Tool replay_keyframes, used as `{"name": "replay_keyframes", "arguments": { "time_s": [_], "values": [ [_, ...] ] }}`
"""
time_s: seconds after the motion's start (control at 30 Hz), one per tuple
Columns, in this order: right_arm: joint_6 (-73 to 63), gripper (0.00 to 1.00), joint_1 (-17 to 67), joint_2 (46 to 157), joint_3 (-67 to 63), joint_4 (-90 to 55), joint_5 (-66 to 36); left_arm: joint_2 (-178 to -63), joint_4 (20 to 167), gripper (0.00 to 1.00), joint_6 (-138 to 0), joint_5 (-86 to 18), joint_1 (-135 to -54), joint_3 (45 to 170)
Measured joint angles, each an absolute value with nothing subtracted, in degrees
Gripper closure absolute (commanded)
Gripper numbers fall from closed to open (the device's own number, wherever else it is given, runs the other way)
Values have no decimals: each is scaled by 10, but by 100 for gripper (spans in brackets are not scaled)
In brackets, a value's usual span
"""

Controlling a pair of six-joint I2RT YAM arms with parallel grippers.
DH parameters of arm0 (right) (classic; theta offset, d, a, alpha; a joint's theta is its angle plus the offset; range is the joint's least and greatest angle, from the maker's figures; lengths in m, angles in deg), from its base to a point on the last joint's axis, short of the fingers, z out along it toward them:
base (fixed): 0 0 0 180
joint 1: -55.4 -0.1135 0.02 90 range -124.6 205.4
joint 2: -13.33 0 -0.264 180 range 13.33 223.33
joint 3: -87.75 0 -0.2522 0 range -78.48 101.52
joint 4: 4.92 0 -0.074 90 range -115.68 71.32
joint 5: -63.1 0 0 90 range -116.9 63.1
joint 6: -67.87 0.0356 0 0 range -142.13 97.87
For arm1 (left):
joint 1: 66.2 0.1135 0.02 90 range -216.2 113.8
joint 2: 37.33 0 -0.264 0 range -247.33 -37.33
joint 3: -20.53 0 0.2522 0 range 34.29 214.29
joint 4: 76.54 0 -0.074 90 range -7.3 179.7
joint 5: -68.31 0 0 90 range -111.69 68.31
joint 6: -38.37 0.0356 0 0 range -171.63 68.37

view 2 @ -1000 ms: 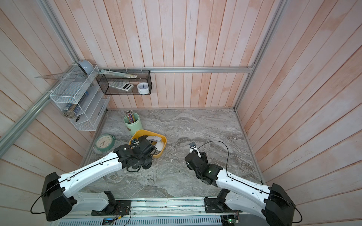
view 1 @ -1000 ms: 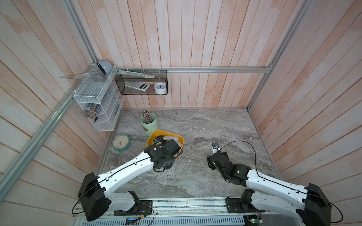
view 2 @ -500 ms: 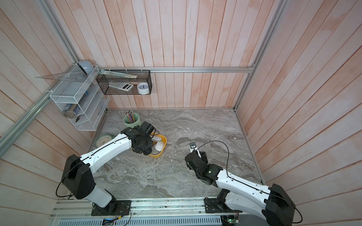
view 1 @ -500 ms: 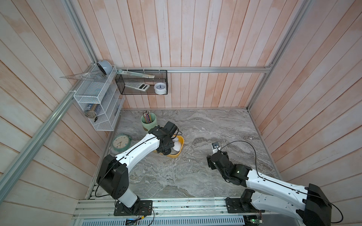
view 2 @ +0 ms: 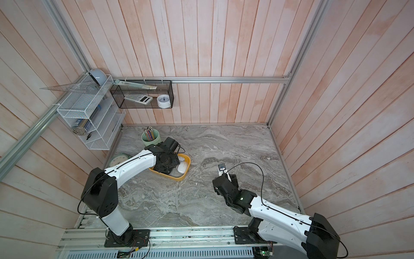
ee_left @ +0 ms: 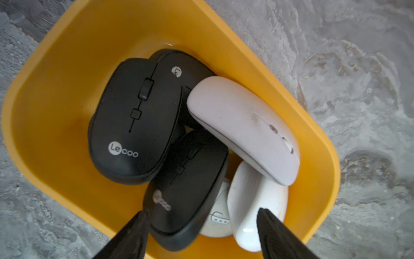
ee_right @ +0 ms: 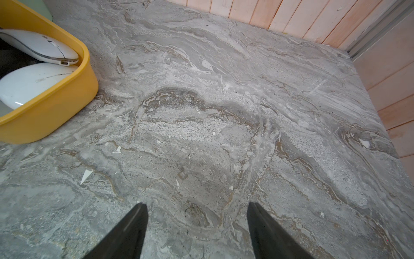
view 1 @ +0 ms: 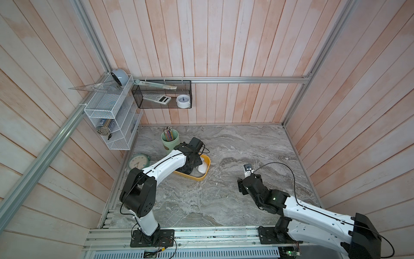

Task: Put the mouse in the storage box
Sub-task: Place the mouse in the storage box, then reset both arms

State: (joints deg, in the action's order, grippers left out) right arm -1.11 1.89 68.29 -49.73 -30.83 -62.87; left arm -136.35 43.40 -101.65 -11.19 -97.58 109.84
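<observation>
The matte black mouse (ee_left: 186, 190), its logo blurred, lies in the smooth, rounded mustard-yellow storage box (ee_left: 56, 56), left of centre on the marble table (ee_right: 224, 112). It rests against a second black mouse (ee_left: 134, 112) printed "Lecoo" and glossy white mice (ee_left: 242, 125). The left gripper (ee_left: 201, 213) has its jaws apart around the mouse. The right gripper (ee_right: 197, 206) has its jaws apart over veined marble.

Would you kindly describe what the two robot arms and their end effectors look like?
The left arm and right arm share white link shells, black joints and thin black cables. The left end effector and right end effector are matte black and tapered.
</observation>
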Motion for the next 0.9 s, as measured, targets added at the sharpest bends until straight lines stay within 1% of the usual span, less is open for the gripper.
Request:
{"name": "replay_keyframes", "arguments": {
  "time_s": [0.13,0.27,0.37,0.43,0.57,0.67,0.77,0.83,0.9],
  "values": [
    [-10,24,19,677,-498,-306,-629,-1354,457,8,-1010,-112,-973,1093],
    [-6,24,19,677,-500,-307,-628,-1299,490,0,-1000,-109,-972,1051],
    [-2,23,19,677,-495,-321,-629,-1228,515,0,-987,-92,-972,1010],
    [2,16,19,677,-483,-337,-632,-1174,531,0,-976,-66,-972,983],
    [6,2,23,668,-444,-366,-670,-1050,578,0,-952,23,-969,907],
    [2,2,42,645,-428,-367,-712,-947,658,0,-919,95,-952,810],
    [-3,2,77,621,-428,-363,-751,-883,726,0,-897,140,-903,721],
    [-7,2,113,609,-433,-349,-770,-878,762,0,-892,155,-847,682],
    [-13,2,148,596,-454,-319,-784,-901,794,0,-888,155,-792,659]
  ]
}}
